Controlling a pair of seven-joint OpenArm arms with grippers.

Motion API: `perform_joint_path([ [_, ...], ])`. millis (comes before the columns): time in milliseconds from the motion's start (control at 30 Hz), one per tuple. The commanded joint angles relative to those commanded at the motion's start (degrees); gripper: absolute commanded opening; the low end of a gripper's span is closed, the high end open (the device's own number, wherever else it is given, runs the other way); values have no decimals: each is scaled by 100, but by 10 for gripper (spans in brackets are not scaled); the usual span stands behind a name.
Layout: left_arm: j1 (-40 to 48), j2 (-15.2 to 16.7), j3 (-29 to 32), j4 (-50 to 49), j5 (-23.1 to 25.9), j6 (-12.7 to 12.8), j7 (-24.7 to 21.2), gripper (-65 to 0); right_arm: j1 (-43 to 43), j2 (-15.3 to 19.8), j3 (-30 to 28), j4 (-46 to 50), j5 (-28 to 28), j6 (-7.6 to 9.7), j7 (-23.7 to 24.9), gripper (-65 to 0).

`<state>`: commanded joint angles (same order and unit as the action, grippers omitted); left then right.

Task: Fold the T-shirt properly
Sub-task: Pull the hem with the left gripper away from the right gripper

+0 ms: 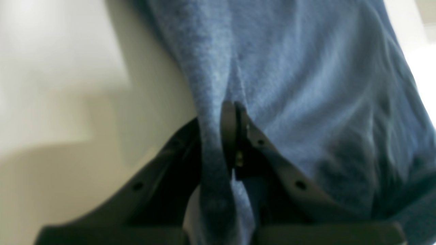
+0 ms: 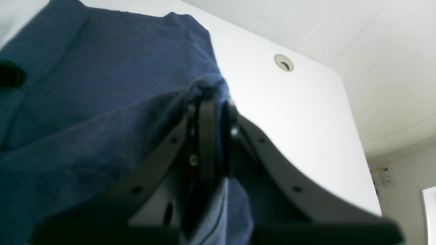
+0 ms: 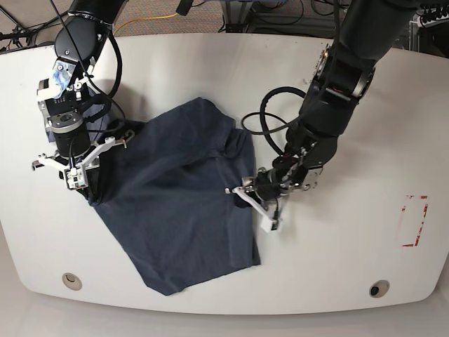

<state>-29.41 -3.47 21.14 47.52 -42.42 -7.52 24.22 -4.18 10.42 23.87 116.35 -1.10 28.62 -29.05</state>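
Looked like a robotics lab or research workspace, not a home. Two black robot arms (image 3: 330, 98) were mounted over a large white rounded-corner table (image 3: 210, 63) with cable grommet holes (image 3: 71, 281) near its front edge, office-desk style. Loose black cabling (image 3: 270, 119) looped along one arm; more cables, including a yellow cable (image 3: 151, 15), ran across the carpeted floor (image 3: 161, 8) behind the table. Red tape marks (image 3: 414, 221) outlined a rectangle on the tabletop, like a placement zone. Right wrist view showed plain white walls (image 2: 391, 68) beyond the table edge. Equipment bases at the back were too cropped to identify.
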Motion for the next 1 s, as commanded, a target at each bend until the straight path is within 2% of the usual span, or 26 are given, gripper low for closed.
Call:
perform_joint_path([
  [267, 1530, -809, -1231, 2840, -9, 0, 1152, -640, 0, 0, -9, 0, 9, 9, 0, -650],
  [367, 2075, -1002, -1521, 3516, -9, -9, 1521, -640, 0, -9, -44, 0, 9, 9, 0, -650],
  [467, 2778, -1301, -1881, 4264, -62, -26, 1811, -640, 18, -167, -44, -9, -18, 35, 0, -650],
  [633, 4000, -1776, -2303, 5152, -448, -26, 1846, -640, 9, -229, -44, -9, -9, 35, 0, -650],
  [800, 4941, -2048, -2426, 5767, -686, -35, 1855, -636, 0, -308, -53, -9, 18, 44, 0, -650],
  [833, 5011, -2084, -2426, 5811, -686, -35, 1855, -628, 0, -343, -53, -18, 0, 44, 0, -650],
  [900, 5152, -2145, -2426, 5908, -695, -35, 1864, -558, 9, -413, -53, -26, -18, 44, 0, -650],
  [1000, 5319, -2136, -2505, 6075, -695, -35, 1864, -406, 9, -431, -53, -35, 9, 44, 0, -650],
])
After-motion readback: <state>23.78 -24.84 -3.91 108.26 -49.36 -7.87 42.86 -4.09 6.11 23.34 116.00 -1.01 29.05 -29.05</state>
